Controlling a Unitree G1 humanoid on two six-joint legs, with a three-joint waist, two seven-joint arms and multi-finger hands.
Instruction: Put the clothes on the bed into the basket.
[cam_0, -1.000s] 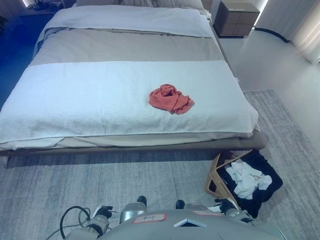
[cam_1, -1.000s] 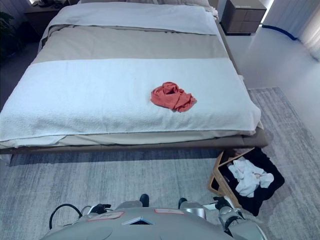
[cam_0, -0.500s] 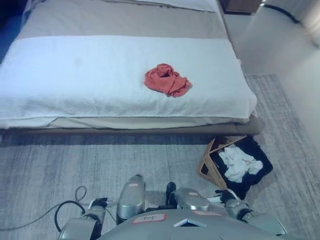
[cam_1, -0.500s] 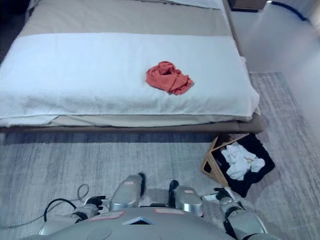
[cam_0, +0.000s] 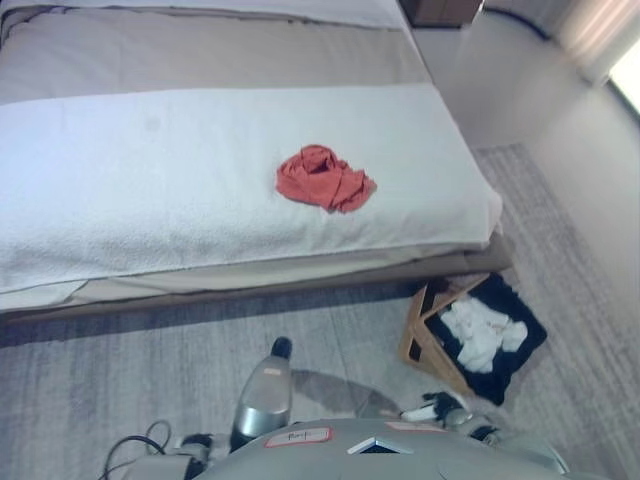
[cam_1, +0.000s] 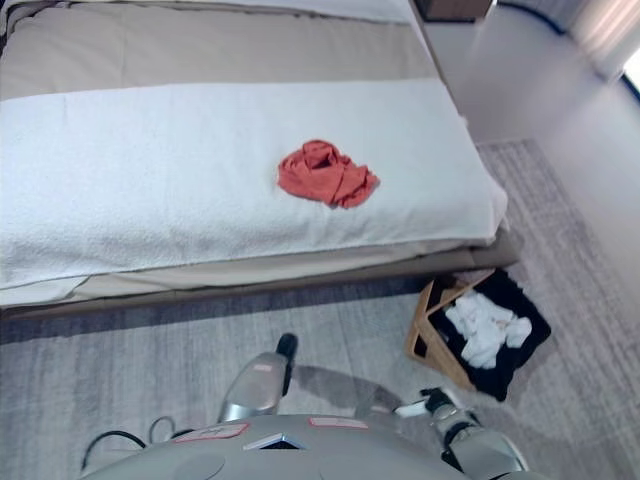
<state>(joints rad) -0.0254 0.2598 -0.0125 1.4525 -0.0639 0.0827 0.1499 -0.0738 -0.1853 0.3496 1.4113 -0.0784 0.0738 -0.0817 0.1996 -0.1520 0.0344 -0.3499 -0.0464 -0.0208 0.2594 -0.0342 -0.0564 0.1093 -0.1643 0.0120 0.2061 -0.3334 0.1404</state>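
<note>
A crumpled red cloth (cam_0: 323, 178) lies on the white blanket of the bed (cam_0: 140, 190), right of its middle and near the foot edge. A wooden basket (cam_0: 416, 335) with a dark liner stands on the rug by the bed's right foot corner. It holds white clothes (cam_0: 480, 333). My right hand (cam_0: 432, 410) is low at the bottom right, just in front of the basket, far from the cloth. My left hand (cam_0: 192, 441) shows only as a dark bit at the bottom left edge. Neither hand holds anything that I can see.
A grey rug (cam_0: 120, 370) lies between me and the bed. Pale bare floor (cam_0: 520, 90) runs along the bed's right side. A dark nightstand (cam_0: 440, 10) stands at the top right by the head of the bed.
The whole picture has shifted and turned, so the camera has moved. The red cloth, the bed and the basket stay where they were. My right hand stays low by the basket.
</note>
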